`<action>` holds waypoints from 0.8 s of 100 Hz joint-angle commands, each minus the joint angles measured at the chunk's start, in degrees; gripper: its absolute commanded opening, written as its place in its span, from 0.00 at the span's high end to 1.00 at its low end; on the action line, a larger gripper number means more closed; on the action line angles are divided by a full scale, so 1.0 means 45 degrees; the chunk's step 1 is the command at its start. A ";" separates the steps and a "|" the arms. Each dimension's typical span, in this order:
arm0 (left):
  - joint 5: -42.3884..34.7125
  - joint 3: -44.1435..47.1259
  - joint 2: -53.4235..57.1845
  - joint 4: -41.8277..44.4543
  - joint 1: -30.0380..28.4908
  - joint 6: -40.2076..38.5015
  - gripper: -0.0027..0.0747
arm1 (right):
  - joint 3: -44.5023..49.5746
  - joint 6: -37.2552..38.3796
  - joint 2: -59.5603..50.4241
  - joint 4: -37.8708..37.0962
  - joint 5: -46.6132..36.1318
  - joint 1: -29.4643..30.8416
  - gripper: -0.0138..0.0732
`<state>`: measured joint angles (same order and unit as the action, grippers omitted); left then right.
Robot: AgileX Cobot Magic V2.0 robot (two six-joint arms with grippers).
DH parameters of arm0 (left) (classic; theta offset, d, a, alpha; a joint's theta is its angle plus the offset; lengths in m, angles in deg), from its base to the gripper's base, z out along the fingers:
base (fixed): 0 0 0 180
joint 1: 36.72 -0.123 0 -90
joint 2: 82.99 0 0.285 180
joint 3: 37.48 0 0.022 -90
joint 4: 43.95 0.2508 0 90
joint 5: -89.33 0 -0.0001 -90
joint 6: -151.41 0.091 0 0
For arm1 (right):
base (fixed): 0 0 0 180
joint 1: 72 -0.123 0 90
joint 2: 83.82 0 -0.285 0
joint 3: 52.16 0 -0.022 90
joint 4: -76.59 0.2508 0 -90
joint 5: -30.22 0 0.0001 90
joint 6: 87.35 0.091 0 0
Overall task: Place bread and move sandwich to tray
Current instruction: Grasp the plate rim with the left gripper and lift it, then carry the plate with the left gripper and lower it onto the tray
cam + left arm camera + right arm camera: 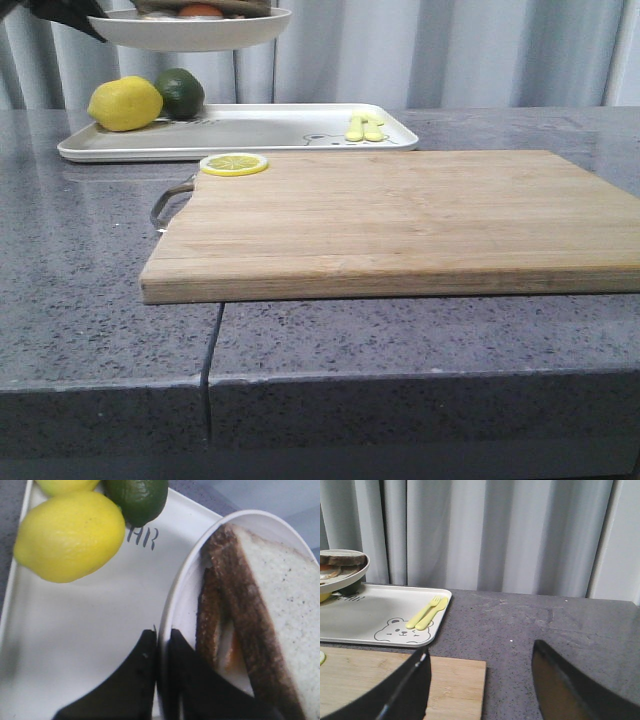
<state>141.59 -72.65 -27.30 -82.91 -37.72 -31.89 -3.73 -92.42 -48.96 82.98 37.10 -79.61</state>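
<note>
Sandwich [250,630] sits in the plate [172,615], whose rim the left gripper [160,645] clamps, above the tray [75,630]; next, I judge, lowering. Right gripper [480,680] fingers stand apart.

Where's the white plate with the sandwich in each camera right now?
Front view: plate at upper left, raised above the tray.
Left wrist view: plate rim pinched in the left pincer, over the tray.
Right wrist view: plate at the left edge.
Shared landmark: the tray.
</note>
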 commanded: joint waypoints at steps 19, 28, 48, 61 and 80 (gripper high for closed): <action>-0.0212 -0.1699 -0.0716 -0.1377 0.0390 0.0379 0.99 | -0.0330 -0.0036 0.0010 -0.0103 -0.1176 0.0062 0.33; -0.0188 -0.1760 -0.0983 -0.1401 0.0547 0.0638 0.99 | -0.0330 -0.0036 0.0010 -0.0103 -0.1189 0.0062 0.33; -0.0488 -0.1815 -0.1479 -0.1352 0.0812 0.0851 0.99 | -0.0330 -0.0036 0.0010 -0.0103 -0.1216 0.0062 0.33; -0.0844 -0.1815 -0.1589 -0.1326 0.0845 0.0939 0.99 | -0.0330 -0.0036 0.0010 -0.0103 -0.1216 0.0062 0.33; -0.0897 -0.1815 -0.1825 -0.1326 0.0845 0.0939 0.99 | -0.0330 -0.0036 0.0010 -0.0103 -0.1216 0.0062 0.33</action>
<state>140.34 -78.55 -38.54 -84.44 -34.23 -27.55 -3.73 -92.42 -48.96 82.98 36.54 -79.61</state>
